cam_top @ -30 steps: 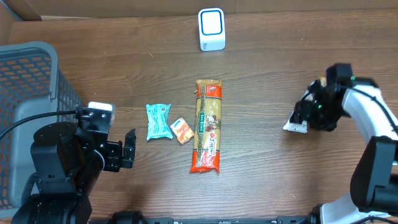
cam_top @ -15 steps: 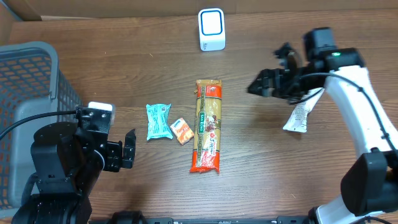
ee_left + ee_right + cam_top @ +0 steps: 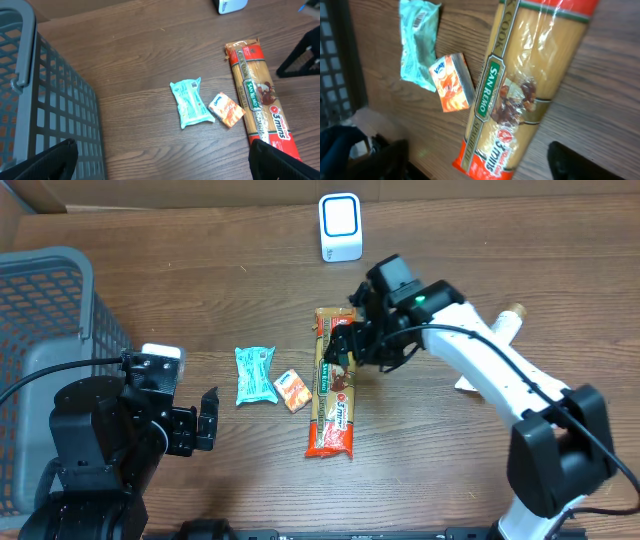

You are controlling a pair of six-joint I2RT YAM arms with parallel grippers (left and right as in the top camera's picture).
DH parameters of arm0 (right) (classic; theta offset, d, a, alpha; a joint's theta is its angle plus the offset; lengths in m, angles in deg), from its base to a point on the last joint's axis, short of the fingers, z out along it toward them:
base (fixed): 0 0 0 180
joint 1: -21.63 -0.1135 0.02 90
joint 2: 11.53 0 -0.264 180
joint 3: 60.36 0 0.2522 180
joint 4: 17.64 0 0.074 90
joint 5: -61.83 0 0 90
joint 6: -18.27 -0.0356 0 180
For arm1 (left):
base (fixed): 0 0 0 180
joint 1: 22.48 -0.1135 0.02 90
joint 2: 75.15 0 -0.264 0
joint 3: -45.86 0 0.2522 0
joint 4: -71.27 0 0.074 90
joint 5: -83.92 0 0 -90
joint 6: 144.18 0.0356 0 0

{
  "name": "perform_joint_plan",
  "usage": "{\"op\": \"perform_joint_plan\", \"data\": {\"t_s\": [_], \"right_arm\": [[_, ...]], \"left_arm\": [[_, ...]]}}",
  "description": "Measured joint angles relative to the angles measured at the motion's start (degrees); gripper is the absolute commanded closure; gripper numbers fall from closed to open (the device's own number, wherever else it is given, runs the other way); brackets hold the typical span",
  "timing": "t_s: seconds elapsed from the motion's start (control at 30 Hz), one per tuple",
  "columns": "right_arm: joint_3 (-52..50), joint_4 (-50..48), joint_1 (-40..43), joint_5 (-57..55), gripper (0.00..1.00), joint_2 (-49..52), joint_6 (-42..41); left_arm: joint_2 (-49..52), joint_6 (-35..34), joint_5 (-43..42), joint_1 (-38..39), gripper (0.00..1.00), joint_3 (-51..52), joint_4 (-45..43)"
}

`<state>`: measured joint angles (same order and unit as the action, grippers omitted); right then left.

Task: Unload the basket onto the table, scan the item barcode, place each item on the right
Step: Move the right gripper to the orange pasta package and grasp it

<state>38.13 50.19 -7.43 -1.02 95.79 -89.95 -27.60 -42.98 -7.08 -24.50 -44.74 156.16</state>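
A long spaghetti packet (image 3: 332,385) lies lengthwise at the table's middle. My right gripper (image 3: 358,350) hovers open over its upper half. In the right wrist view the packet (image 3: 520,85) runs between the two dark fingers, and the gripper (image 3: 480,165) holds nothing. A teal packet (image 3: 256,374) and a small orange box (image 3: 292,390) lie just left of the spaghetti. The white and blue scanner (image 3: 340,227) stands at the far edge. My left gripper (image 3: 208,420) stands open at the left, empty, with bare wood between its fingers (image 3: 162,165).
A grey mesh basket (image 3: 50,330) fills the left side and shows close by in the left wrist view (image 3: 45,100). A white pouch (image 3: 466,385) lies at the right, partly under my right arm.
My right gripper opened and left the white pouch on the table at the right. It then swung left across the table to above the spaghetti packet. The left arm has not moved.
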Motion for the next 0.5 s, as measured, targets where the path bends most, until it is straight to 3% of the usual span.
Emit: {"op": "perform_joint_plan", "data": {"t_s": [0.27,0.5], "right_arm": [[-1.2,-1.0,-0.4,-1.2,0.29,4.2,-1.6],[-7.0,-7.7,-0.4,0.1,0.4,6.3,-2.5]], "left_arm": [[0.0,0.0,0.0,0.0,0.0,0.0,0.0],[0.0,0.0,0.0,0.0,0.0,0.0,0.0]]}}
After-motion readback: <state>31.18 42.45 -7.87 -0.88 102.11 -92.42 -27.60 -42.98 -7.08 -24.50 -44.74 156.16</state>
